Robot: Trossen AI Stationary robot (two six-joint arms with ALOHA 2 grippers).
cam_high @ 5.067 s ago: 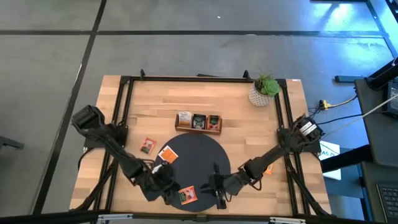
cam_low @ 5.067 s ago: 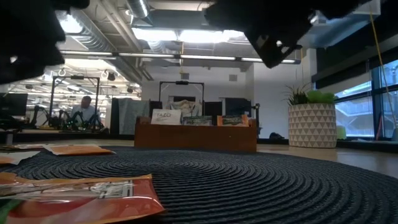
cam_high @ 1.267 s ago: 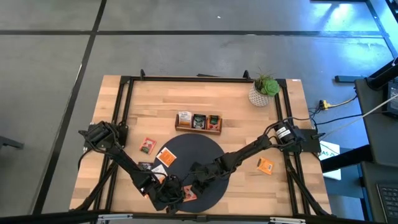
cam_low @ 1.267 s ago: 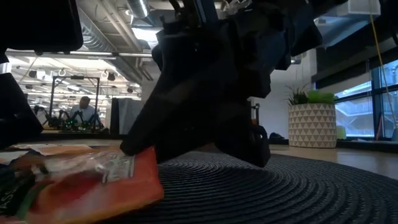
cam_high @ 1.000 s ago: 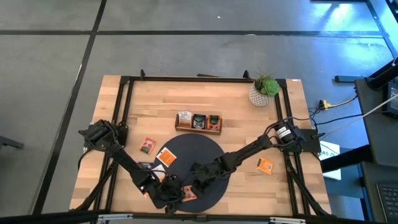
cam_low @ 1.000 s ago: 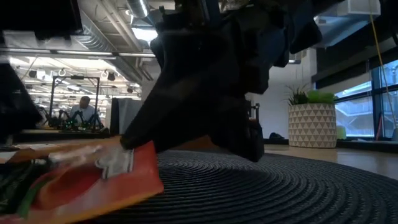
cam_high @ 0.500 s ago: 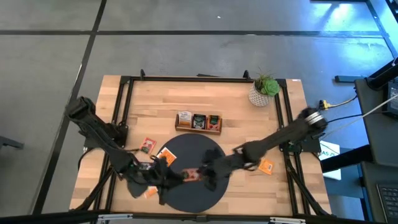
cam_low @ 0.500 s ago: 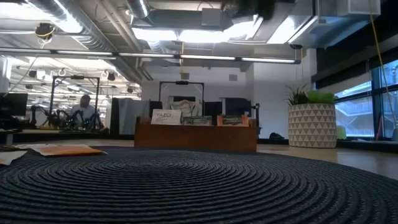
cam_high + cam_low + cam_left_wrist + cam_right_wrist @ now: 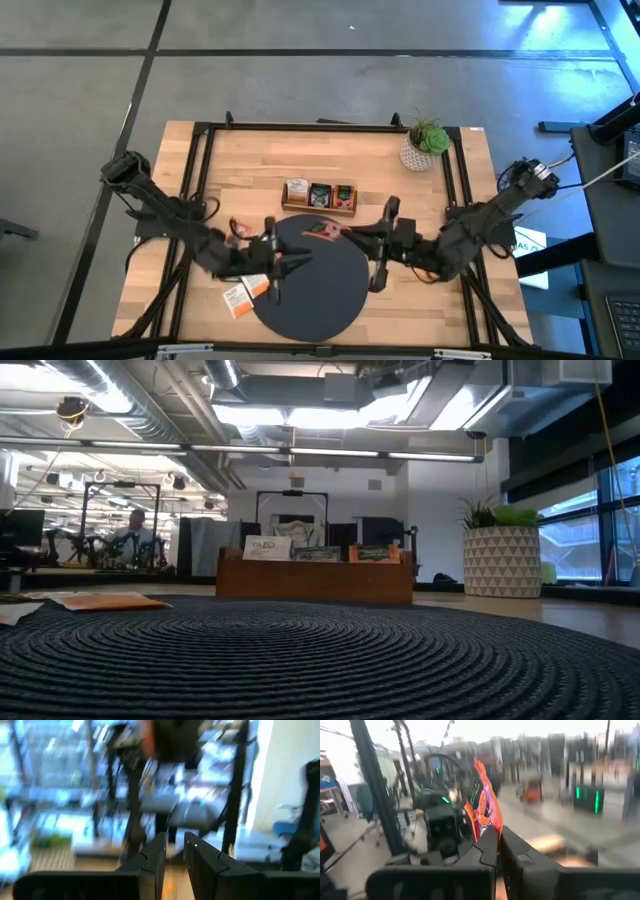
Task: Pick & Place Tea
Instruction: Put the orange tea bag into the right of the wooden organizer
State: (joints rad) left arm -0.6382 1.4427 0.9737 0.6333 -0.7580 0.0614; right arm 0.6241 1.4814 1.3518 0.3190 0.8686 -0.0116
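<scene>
Wooden table (image 9: 250,160) with dark round mat (image 9: 320,290), right gripper (image 9: 340,230) over the mat's 12 o'clock edge, clamped on an orange tea sachet (image 9: 482,802), wooden tray (image 9: 318,196) just beyond, left gripper (image 9: 290,262) at 9 o'clock, fingers slightly parted, empty, loose sachets (image 9: 245,293) by the mat's 8 o'clock rim.

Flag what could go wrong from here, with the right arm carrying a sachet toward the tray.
The right gripper pinches the orange sachet only by its lower edge, so it might slip out while moving. The wooden tray already holds sachets in its compartments, so this one may catch on them. The left gripper hangs over the dark mat close by, so the arms could clash.
</scene>
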